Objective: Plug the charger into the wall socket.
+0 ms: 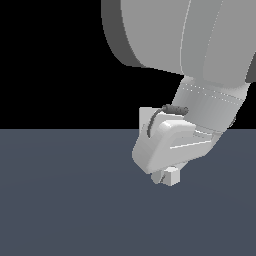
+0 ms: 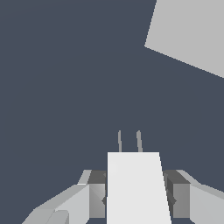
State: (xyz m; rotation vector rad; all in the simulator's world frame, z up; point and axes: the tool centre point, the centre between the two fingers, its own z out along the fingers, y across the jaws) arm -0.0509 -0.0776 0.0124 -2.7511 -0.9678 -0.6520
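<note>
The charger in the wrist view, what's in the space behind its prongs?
Beyond the charger, held between the pincer fingers, lies bare dark floor. The wall socket stands off to one side, its slots not visible.

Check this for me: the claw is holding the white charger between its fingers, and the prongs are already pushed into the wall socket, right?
Not quite. The claw does hold the charger, but the wrist view shows its prongs bare against the dark floor, apart from the wall socket. Nothing is plugged in yet.
</note>
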